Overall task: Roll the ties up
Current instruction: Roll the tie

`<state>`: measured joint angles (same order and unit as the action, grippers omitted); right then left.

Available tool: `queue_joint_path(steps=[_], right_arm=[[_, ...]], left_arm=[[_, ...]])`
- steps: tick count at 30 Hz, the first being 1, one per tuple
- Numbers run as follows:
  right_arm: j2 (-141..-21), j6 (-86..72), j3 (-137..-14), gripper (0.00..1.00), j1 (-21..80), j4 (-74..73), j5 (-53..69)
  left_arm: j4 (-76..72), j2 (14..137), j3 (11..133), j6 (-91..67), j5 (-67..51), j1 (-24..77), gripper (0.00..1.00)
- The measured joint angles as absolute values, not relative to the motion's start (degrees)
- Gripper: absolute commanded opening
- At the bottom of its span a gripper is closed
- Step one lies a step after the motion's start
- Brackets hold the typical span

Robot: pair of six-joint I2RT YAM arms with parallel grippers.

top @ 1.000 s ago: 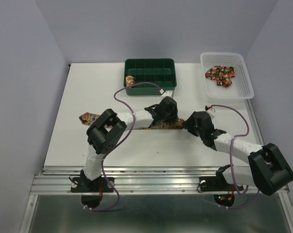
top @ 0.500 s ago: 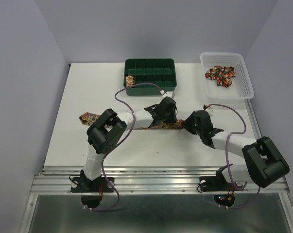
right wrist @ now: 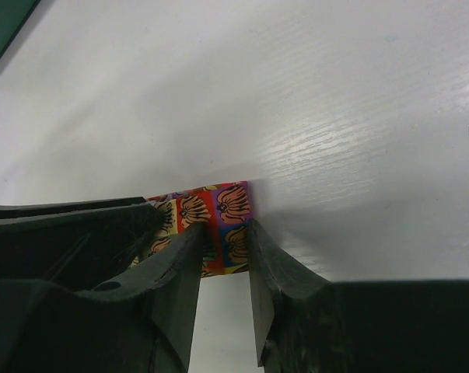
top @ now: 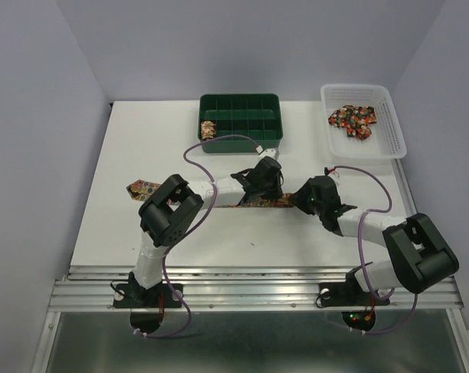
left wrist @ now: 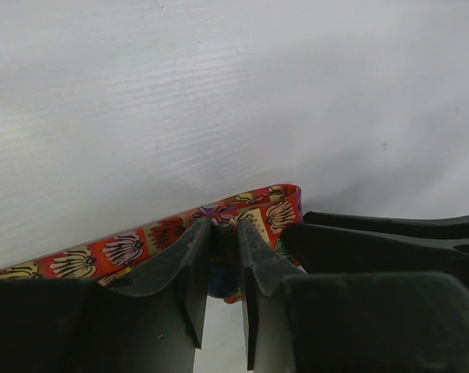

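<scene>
One tie, a long flat strip in a red, orange and gold print, lies across the table's middle. Both grippers meet at its right end. My left gripper is shut on a raised fold of the tie, with cloth pinched in the narrow gap of the left gripper. My right gripper is shut on the tie's very end, and the fingers of the right gripper press the cloth from both sides. More ties lie heaped in a basket. A rolled tie sits in the tray.
A green compartment tray stands at the back centre. A white plastic basket stands at the back right. Purple cables loop over both arms. The left arm's forearm lies over the tie's middle.
Both grippers' jaws have narrowed onto the tie's right end. The right arm has drawn leftward, with its elbow pulled in towards the table's middle.
</scene>
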<state>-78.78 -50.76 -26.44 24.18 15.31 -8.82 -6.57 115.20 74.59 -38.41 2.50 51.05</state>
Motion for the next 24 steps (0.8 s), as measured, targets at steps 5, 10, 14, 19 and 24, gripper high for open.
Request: queue_joint_path(steps=[5, 10, 14, 19, 24], right_arm=[[-80.23, -50.72, -26.41, 0.36, 23.90, 16.27, -8.08], [-81.43, -50.52, -25.91, 0.36, 22.90, 18.02, -6.83], [-82.28, -50.35, -25.23, 0.41, 22.50, 19.75, -5.08], [-82.56, -49.65, -24.67, 0.40, 22.39, 21.54, -2.79], [-83.09, -49.08, -24.58, 0.28, 22.37, 22.39, -0.12]], left_arm=[[-6.55, 115.20, 74.59, -38.44, 3.11, 51.05, 0.31], [-6.57, 115.20, 74.59, -38.44, 3.22, 51.05, 0.31], [-6.57, 115.20, 74.56, -38.46, 3.27, 51.07, 0.31], [-6.61, 115.20, 73.87, -38.65, 3.60, 51.07, 0.31], [-6.61, 115.20, 73.56, -38.87, 3.64, 51.05, 0.31]])
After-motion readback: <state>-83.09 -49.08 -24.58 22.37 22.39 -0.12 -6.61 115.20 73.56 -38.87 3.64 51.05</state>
